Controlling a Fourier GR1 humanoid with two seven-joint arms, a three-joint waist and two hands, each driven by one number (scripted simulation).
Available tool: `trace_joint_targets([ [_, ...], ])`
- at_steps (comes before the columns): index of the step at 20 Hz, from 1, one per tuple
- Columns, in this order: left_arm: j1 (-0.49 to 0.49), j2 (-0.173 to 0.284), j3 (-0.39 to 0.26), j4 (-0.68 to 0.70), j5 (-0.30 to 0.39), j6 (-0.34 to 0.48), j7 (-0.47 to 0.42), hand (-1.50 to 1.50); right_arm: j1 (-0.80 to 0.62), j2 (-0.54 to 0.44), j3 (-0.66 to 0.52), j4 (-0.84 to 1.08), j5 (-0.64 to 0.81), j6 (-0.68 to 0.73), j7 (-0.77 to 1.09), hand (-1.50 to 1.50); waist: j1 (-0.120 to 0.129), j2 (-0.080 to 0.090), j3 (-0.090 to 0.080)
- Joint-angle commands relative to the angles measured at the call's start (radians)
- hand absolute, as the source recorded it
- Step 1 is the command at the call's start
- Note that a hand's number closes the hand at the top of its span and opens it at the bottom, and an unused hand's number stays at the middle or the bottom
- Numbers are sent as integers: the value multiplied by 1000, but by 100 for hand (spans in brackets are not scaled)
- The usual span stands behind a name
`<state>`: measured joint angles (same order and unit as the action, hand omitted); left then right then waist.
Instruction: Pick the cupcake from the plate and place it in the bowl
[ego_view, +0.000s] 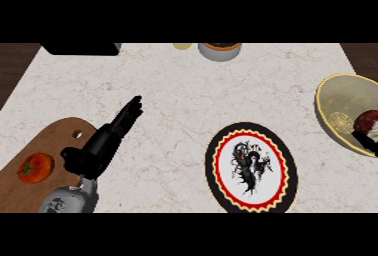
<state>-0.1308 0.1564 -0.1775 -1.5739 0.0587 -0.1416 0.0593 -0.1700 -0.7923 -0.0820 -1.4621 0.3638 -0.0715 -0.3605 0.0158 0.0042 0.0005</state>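
In the bowl (334, 102) at right, cupcake (367, 128) (tipped sideways), plate (251, 167) bare

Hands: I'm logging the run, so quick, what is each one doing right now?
Left hand: open, fingers straight, holding nothing, over the counter beside the cutting board.
Right hand: partly in view, fingers at the cupcake in the bowl.

Left hand (103, 142) showing all black, slim dark fingers (131, 111), blocky black thumb (71, 154). Grey mottled forearm (68, 201) joining it at near left edge.
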Motion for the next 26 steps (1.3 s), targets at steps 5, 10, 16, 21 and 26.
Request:
trace_joint_targets([
  [5,12,-45,-27,7,-60,33,-18,0,-226,22,17,418,155,-37,-143,150,3,0,0],
  [10,-43,-45,-24,-26,-30,17,57,0,-305,-11,104,577,159,223,-56,150,22,5,0],
  [16,-20,-28,0,-3,-31,-2,14,0,-447,71,79,891,163,209,-344,-150,23,8,2],
  [21,-25,-42,1,5,-38,-2,11,0,-559,57,-21,988,105,229,-366,-150,8,3,1],
  [26,1,-50,-35,4,-66,-3,-16,0,-641,22,-181,1116,-30,255,-311,-150,28,14,3],
])
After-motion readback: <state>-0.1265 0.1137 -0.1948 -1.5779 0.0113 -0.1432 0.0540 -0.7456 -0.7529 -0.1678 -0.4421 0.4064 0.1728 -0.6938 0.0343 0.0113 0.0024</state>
